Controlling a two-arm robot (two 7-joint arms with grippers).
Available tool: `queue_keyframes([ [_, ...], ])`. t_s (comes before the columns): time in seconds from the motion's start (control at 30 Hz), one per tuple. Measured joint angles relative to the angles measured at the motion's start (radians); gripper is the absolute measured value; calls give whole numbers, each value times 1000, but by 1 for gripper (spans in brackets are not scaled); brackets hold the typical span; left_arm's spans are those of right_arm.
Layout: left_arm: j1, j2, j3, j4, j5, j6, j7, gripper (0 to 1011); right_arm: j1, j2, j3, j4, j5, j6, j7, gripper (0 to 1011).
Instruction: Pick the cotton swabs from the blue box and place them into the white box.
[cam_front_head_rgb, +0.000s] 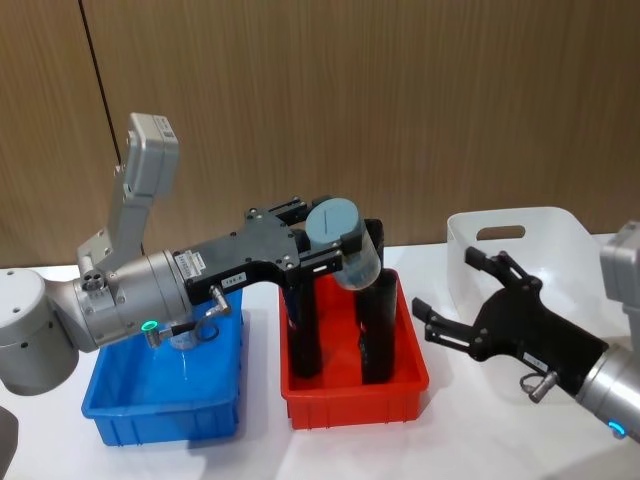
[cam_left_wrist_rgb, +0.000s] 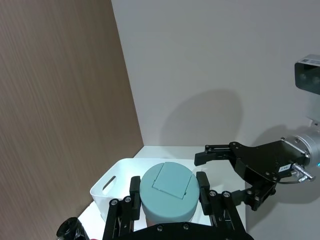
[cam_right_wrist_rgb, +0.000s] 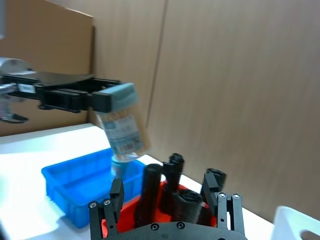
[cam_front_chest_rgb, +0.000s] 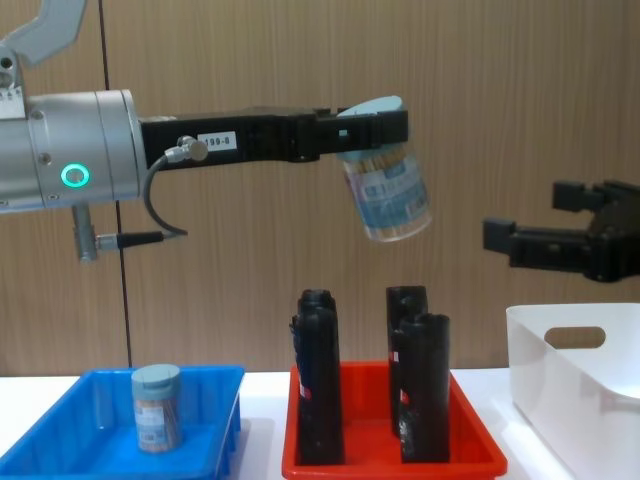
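Left gripper (cam_front_head_rgb: 322, 240): black fingers closed on the lid end of a small clear cylindrical jar of cotton swabs (cam_front_chest_rgb: 388, 195) with a pale grey-blue lid; gripped there, the labelled body hangs free and tilted below
Held jar position: in the air above the shallow red plastic tray (cam_front_head_rgb: 355, 405), between the blue box and the white box, touching neither
Height: well above the tall black bottles (cam_front_chest_rgb: 316, 380) standing in the red tray; judged a carrying height, so the hanging body passes over their caps
Right gripper (cam_front_head_rgb: 462, 295): spread wide and empty, hovering just beside the near wall of the white box, fingers aimed toward the left arm; whether it waits to take the jar or is merely idle, I cannot tell
Shallow bright blue plastic box (cam_front_head_rgb: 160, 420): on the white worktop (cam_front_head_rgb: 470, 430) at the robot's left, under the left arm; a second jar (cam_front_chest_rgb: 157, 408) of the same kind stands upright in it, waiting its turn
Tall white plastic box (cam_front_head_rgb: 570, 240): at the robot's right, past the red tray, oval handle cut-out in its far wall
Step in hand: jar held roughly midway across, possibly to be handed to the right gripper; release over the white box not yet done
Risk: the hold is on the lid alone, so the tilted body could swing or slip if the arm jolts
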Motion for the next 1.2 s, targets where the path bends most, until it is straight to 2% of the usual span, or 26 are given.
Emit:
queue_keyframes([
  [0.27,0,0,0,0,0,0,0,669,72,1,-3,30,9,41,153,1001],
  [0.3,0,0,0,0,0,0,0,669,72,1,-3,30,9,41,153,1001],
  [0.4,0,0,0,0,0,0,0,669,113,-8,-9,53,10,73,219,1001],
  [0.6,0,0,0,0,0,0,0,669,186,-32,-23,101,8,125,297,1002],
  [0.87,0,0,0,0,0,0,0,669,257,-60,-39,157,-1,169,351,1002],
  [1.2,0,0,0,0,0,0,0,669,315,-82,-54,209,-10,193,376,1001],
])
